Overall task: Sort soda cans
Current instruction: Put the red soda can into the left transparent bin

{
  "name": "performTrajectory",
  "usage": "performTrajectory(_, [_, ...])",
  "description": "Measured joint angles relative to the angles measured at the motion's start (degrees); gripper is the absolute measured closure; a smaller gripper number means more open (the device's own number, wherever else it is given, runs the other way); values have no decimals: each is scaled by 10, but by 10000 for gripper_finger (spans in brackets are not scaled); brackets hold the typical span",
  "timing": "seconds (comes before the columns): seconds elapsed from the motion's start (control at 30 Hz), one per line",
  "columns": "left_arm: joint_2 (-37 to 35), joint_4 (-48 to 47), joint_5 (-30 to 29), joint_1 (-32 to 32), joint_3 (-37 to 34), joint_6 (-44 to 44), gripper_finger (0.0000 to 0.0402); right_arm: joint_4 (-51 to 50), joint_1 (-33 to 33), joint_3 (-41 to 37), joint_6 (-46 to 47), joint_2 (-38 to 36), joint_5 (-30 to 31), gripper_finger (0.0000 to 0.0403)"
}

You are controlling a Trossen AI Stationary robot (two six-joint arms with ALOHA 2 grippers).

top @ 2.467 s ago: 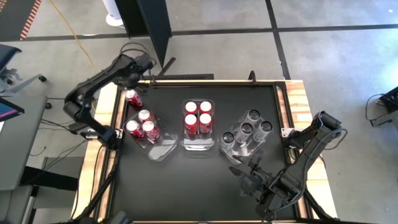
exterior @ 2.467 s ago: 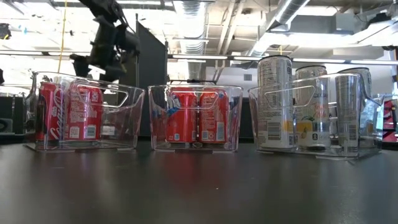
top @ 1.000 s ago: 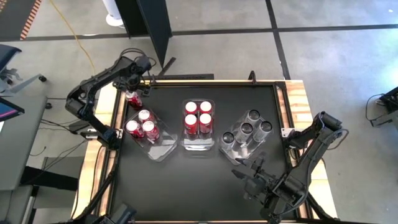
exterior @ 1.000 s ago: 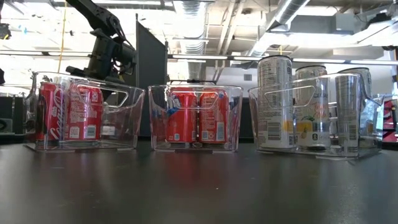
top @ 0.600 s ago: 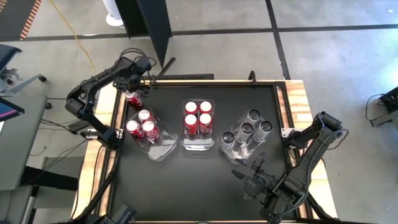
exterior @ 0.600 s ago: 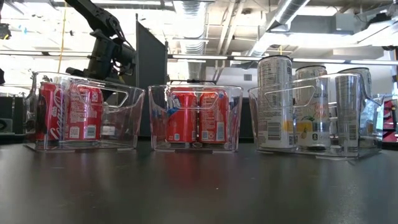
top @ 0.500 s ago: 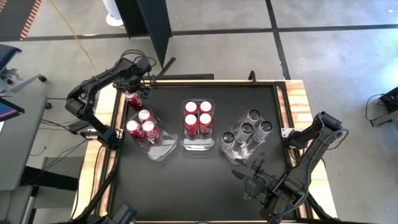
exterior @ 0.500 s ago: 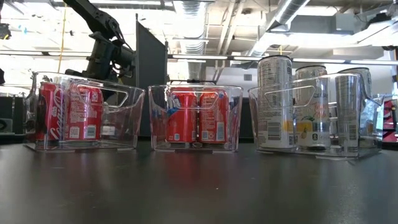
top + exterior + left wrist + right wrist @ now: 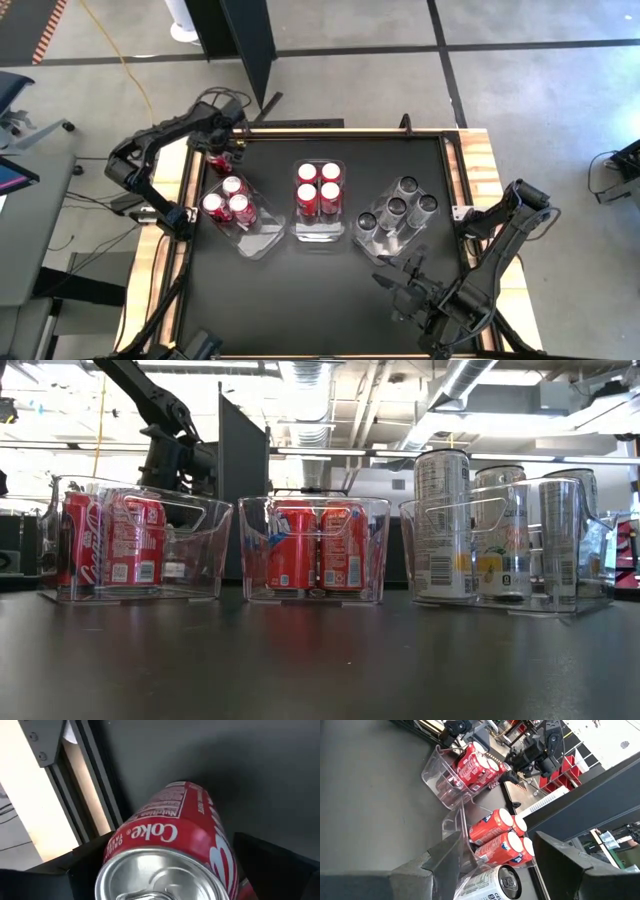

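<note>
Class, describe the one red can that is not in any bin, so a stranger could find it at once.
Start at the black table and find the left clear bin with three red cans. Beyond it, at the table's far-left corner, the left gripper straddles a red can. It alone stands outside the bins.

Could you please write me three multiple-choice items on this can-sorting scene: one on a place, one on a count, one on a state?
1. Where does the loose red soda can stand?
A. In the middle bin
B. At the table's far left corner, outside the bins
C. Beside the right arm

2. How many silver-grey soda cans are in the right clear plastic bin?
A. Two
B. Four
C. Six

3. How does the left pincer stand?
A. Open, fingers on either side of the loose can
B. Shut, away from every can
C. Shut on a silver can

Answers: 1 B, the high view shows it beyond the left clear plastic bin. 2 B, four silver tops show from above. 3 A, the left wrist view shows the can between dark fingers spread apart.
</note>
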Motion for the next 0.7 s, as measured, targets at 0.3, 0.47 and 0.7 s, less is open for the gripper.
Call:
performTrajectory(0.3, [0,37,0,0,-23,10,47,1,-1,0,0,0,0,148])
performTrajectory(0.47, [-3,59,10,1,-38,16,66,2,-5,0,0,0,0,148])
performTrajectory(0.7, [-3,69,17,4,-47,31,88,3,-6,0,-1,0,0,148])
